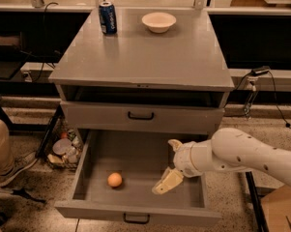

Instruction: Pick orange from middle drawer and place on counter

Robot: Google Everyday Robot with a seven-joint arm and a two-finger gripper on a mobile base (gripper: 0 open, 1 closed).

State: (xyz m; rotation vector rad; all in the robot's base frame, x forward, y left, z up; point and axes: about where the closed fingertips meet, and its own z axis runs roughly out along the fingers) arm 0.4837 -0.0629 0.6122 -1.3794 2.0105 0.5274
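Claw [164,167] (spread wide) hovers inside the middle drawer [135,156] near the orange [115,180].

A small, smooth orange [115,180] lies on the flat grey floor of the pulled-out middle drawer [135,210], toward its front left and clear of the walls. The broad grey counter [145,52] tops the cabinet above. The robot's gripper [164,167] hangs inside the drawer to the orange's right, apart from it, fingers spread.
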